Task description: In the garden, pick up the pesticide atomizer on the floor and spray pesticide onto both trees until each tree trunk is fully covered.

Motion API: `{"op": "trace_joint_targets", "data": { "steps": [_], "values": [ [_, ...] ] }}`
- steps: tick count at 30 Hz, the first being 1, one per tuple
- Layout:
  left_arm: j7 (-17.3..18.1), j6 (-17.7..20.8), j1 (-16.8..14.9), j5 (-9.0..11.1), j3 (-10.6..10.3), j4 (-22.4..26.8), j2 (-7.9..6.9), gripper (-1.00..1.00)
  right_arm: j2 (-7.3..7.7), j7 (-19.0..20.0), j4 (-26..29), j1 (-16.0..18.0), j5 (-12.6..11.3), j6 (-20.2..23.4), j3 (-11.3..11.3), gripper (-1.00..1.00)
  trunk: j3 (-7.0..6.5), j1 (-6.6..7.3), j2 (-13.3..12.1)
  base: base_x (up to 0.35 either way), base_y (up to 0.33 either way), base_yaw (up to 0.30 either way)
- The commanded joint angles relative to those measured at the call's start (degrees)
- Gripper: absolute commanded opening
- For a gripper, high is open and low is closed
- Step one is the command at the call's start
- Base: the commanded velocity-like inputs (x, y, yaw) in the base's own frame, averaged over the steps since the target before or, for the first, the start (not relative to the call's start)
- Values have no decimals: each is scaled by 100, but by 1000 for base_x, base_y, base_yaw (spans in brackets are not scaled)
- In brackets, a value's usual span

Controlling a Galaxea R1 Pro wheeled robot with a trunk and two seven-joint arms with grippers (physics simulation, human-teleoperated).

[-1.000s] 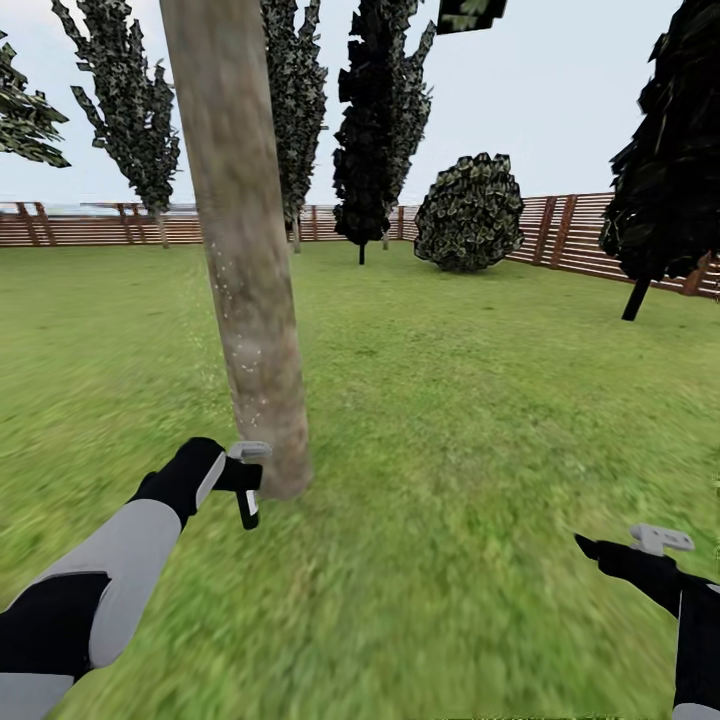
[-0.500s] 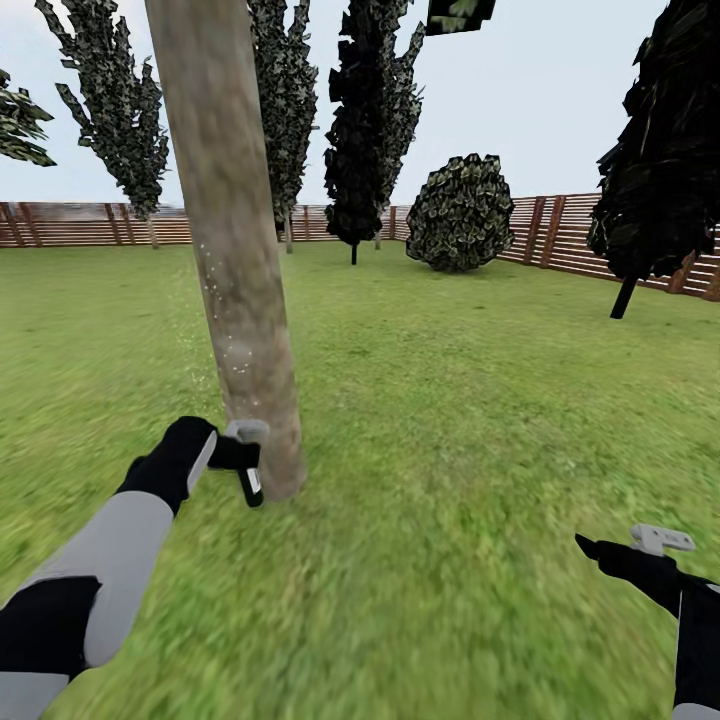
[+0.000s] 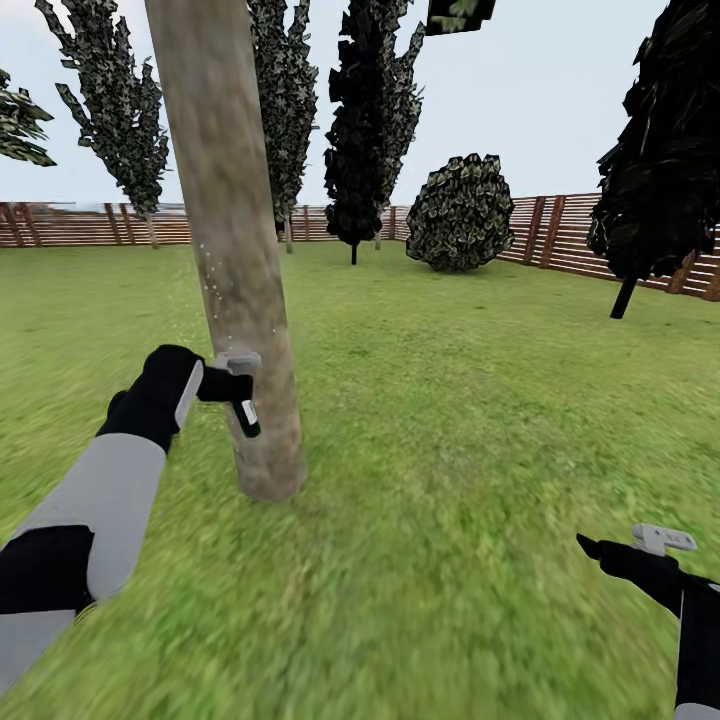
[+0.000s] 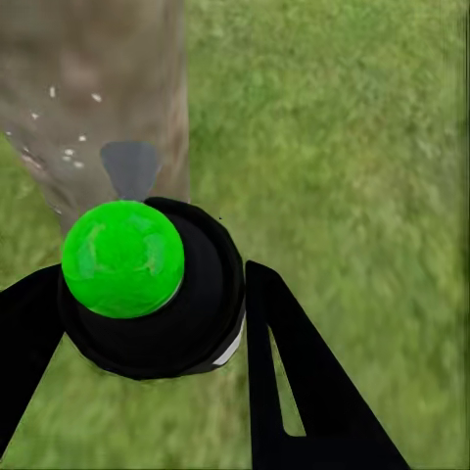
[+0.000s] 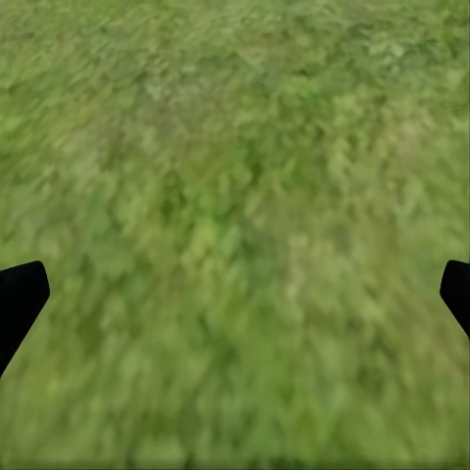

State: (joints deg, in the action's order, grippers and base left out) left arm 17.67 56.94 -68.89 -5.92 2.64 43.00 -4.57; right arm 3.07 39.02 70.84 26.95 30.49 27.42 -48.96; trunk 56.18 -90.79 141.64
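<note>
grey-and-black arms [image 3: 95, 520] — black grippers

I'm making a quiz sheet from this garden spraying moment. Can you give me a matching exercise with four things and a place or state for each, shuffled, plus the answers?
Things:
1. pesticide atomizer
2. tree trunk
3. right gripper
4. round bush

Places or states:
A. low over bare grass, jaws wide apart, holding nothing
B. far back on the lawn, in front of the wooden fence
C. clamped in the left gripper, green-capped, close to the bark
D. rising from the grass, dotted with small pale specks

Pairs: 1-C, 2-D, 3-A, 4-B
</note>
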Motion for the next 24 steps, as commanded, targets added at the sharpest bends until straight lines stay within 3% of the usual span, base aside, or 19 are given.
{"op": "trace_joint_targets", "data": {
  "steps": [1, 6, 16, 19, 24],
  "values": [
    [0, 0, -57, -2, -1, -4, 0, -100, 0, 0, 0, -2, 0, 0, 0, 100, 1, 0, 0, 0, 0, 0],
    [5, 13, -401, 3, -1, -46, 0, -100, 0, 0, -2, -3, -1, 0, -3, 100, 1, 0, 0, 0, 0, 0],
    [6, 20, -1195, 0, -1, -613, 0, -100, 0, 2, 0, -2, -3, 0, -6, 100, 1, 0, 0, 0, 0, 0],
    [8, 27, -1580, -6, -1, -964, 0, -100, 0, 0, 0, -2, -4, 0, -5, 100, 1, 0, 0, 0, 0, 0],
    [6, 28, -1953, -6, -6, -1090, 0, -100, 0, 0, 0, -3, -8, 0, -8, 100, 1, 0, 0, 0, 0, 0]
  ]
}}
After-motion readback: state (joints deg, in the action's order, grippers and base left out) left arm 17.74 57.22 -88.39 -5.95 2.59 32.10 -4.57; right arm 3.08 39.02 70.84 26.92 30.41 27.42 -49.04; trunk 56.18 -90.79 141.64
